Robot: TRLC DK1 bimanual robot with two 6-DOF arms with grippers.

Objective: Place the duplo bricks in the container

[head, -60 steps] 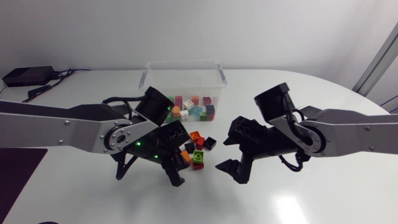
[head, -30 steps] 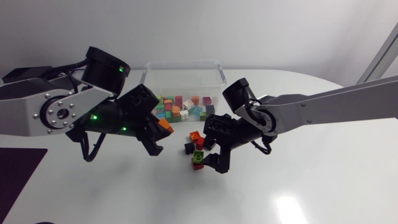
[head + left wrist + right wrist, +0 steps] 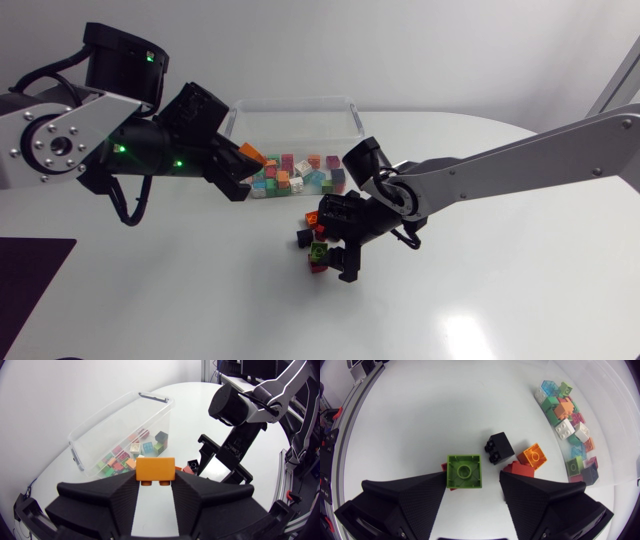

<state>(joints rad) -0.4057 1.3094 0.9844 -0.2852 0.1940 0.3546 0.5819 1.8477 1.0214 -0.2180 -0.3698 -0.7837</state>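
Table: white surface [image 3: 500,300] carrying all items.
Right gripper [image 3: 473,479]: nearest the viewer, at mid-table on an arm entering from the right. It is lowered over the loose pile with its fingers spread.
Green brick [image 3: 464,471]: studs up on top of a red brick, between the spread fingers. One side lies close to a fingertip, and the other finger stands apart from it.
Black brick [image 3: 499,446]: tilted, just beyond the green brick and ahead of the right gripper.
Loose orange brick [image 3: 532,455]: touching the black brick, on the container side of the pile.
Red brick [image 3: 519,469]: against the loose orange brick, just beside one fingertip of the right gripper.
Left gripper [image 3: 156,479]: raised above the table, left of the pile and farther back, fingers pinching a brick.
Held orange brick [image 3: 155,467]: clamped from both sides between the left fingertips. It is in the air, near the container's near-left corner.
Container [image 3: 295,102]: clear plastic tub, open-topped, at the far middle of the table.
Sorted bricks [image 3: 300,175]: many mixed colours lying along the container's near side.
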